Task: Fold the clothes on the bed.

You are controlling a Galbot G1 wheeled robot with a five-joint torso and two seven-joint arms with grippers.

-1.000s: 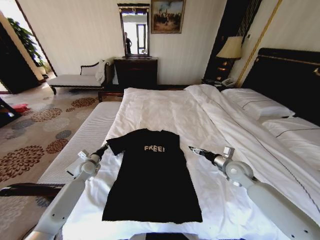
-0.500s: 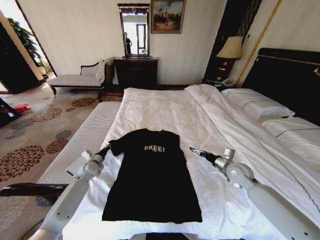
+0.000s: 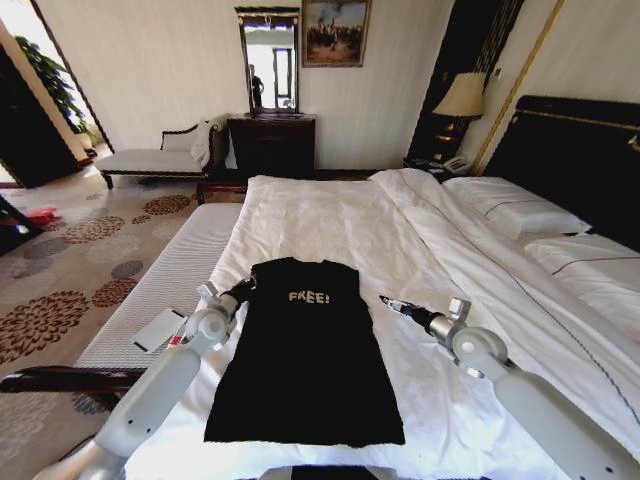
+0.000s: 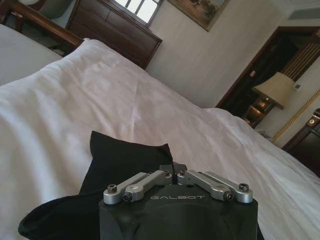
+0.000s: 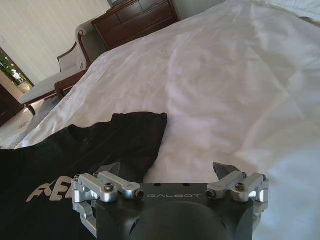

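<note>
Left gripper [image 3: 243, 290] now shifted inward, carrying sleeve over T-shirt [image 3: 305, 360] body; fingers pinched shut on sleeve. Sleeve fold under way. Right gripper [image 3: 388, 301] waits at shirt's 3 o'clock, fingers wide. Shirt flat on bed [image 3: 330, 215].

The black T-shirt [image 3: 305, 350] lies flat on its back, chest up, white "FREE!" lettering showing just below the collar. Collar points to the far side, hem runs along the near edge of the bed [image 3: 330, 215]. Its left sleeve is folded in over the body, making that side narrow, while the right sleeve is already folded in too. The body is smooth, with few wrinkles. The bed is very large, white sheets lightly creased, duvet and pillows heaped toward the far right against a tall dark headboard with gold trim.
</note>
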